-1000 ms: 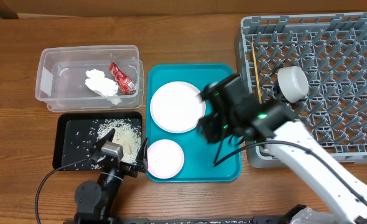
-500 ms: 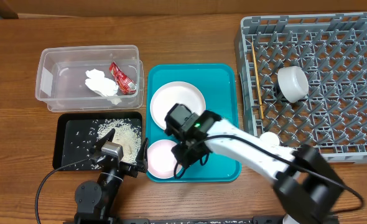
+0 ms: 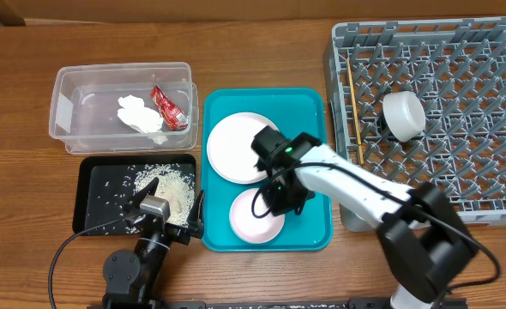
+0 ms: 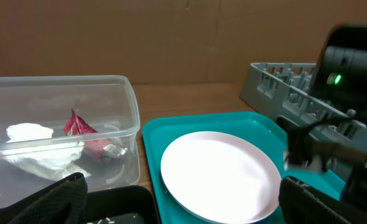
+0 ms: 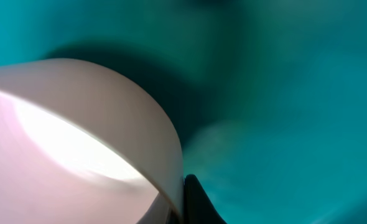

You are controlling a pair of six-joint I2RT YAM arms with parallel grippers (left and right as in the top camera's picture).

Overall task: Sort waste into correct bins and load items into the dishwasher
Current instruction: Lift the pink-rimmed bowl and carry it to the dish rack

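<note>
Overhead, we find the clear tub (image 3: pixel 69 103) holding the white napkin (image 3: pixel 139 114) and the red wrapper (image 3: pixel 169 108). Below it the black tray (image 3: pixel 94 202) carries rice grains (image 3: pixel 174 184), and the left gripper (image 3: pixel 164 221) sits at its near edge, spread wide and empty. On the teal tray (image 3: pixel 309 154) lie a large white plate (image 3: pixel 236 146) and a pinkish bowl (image 3: pixel 251 221), whose rim the right gripper (image 3: pixel 276 196) pinches with its jaws closed. The grey dish rack (image 3: pixel 459 172) holds chopsticks (image 3: pixel 353 103) and a white cup (image 3: pixel 403 114).

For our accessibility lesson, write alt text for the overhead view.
The right claw grips a small pinkish bowl on a teal tray, beside a larger white plate. A clear tub with napkin and red wrapper, a black tray of rice and a grey rack flank it.
</note>
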